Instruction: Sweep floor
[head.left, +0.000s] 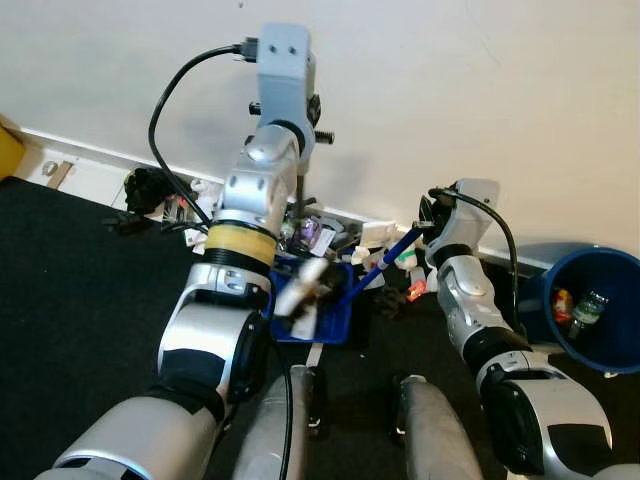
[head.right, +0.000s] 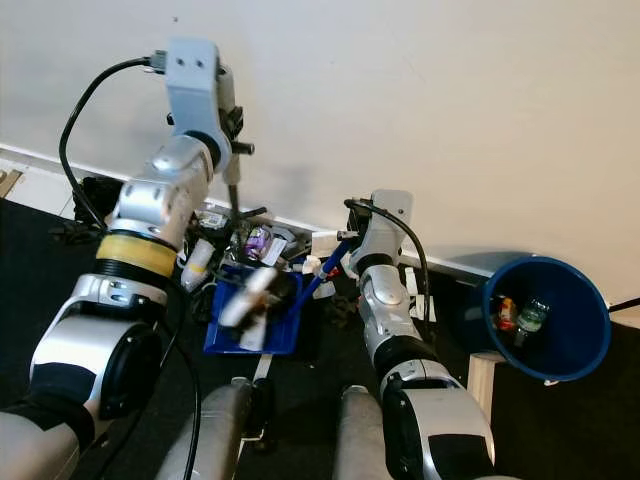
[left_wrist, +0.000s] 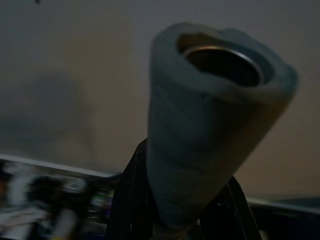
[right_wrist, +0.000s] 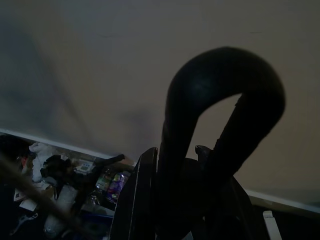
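1. My left gripper (left_wrist: 170, 220) is closed around the top of the broom handle (left_wrist: 210, 135), a hollow metal tube in a soft grey sleeve; the arm is raised near the white wall (head.left: 450, 90).
2. My right gripper (right_wrist: 185, 200) is clamped on the black looped grip (right_wrist: 220, 100) of the dustpan's blue shaft (head.left: 392, 252), which slopes down to the blue dustpan (head.left: 335, 318) on the dark floor (head.left: 70, 290).
3. The dustpan lies just in front of the white baseboard (head.left: 90, 165), with scraps already resting in it. More litter (head.left: 320, 235), wrappers, small bottles and a dark tangled clump, lies strung along the baseboard.
4. Handling, as I judge it: both tools are light and stiff. The foam sleeve should give grip without slipping; the broom head, in view over the dustpan, will swing widely for a small wrist turn.
5. The litter is mixed: light papers will flick away under a hard stroke, and bottles will roll.
6. Edges: wall and baseboard close off the far side, so strokes must come toward me.
7. A blue bin (head.right: 560, 330), holding a bottle, stands close on my right; open floor lies on my left.
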